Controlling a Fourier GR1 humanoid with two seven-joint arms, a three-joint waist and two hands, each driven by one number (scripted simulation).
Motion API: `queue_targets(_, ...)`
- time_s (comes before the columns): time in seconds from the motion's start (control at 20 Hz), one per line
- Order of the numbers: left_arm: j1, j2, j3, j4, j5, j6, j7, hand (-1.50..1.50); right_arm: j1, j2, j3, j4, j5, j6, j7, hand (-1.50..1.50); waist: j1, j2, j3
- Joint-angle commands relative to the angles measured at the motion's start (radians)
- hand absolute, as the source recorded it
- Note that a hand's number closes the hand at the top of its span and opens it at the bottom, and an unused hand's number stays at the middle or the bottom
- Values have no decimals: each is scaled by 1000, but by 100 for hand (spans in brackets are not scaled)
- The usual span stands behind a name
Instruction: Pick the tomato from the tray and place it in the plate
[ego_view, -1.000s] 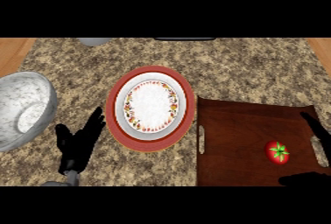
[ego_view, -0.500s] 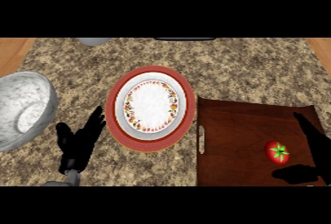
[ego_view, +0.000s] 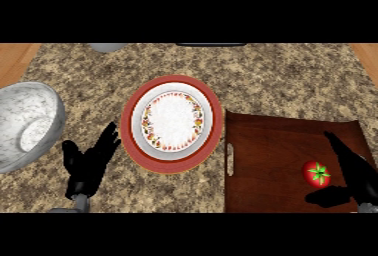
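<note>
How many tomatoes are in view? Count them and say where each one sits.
1. The tomato lies on the brown tray, toward its right side, just left of the right hand. The plate holds none. No other shows, though the view's edges cut off the tray.

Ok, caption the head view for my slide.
Right robot hand open beside the red tomato on the brown wooden tray.

Bare tray (ego_view: 273, 150) wood lies open between the tomato (ego_view: 317, 173) and the plate (ego_view: 172, 122); only the tray's raised left rim stands between; the grey bowl (ego_view: 26, 125) sits well apart
</note>
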Motion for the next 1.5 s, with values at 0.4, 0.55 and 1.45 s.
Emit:
queue_targets(0.4,-16,-34,21,73,-36,-32,-17,0,16,33,73,32,171,-29,-62,150,-4,2,-3)
queue_targets(0.55,-72,-25,65,105,-21,-49,12,0,-61,26,33,128,193,-58,-115,150,-3,3,-2)
queue_targets(1.45,-38,-39,-27,21,-51,-64,44,0,-340,353,620,-64,555,-498,361,150,112,-10,-8)
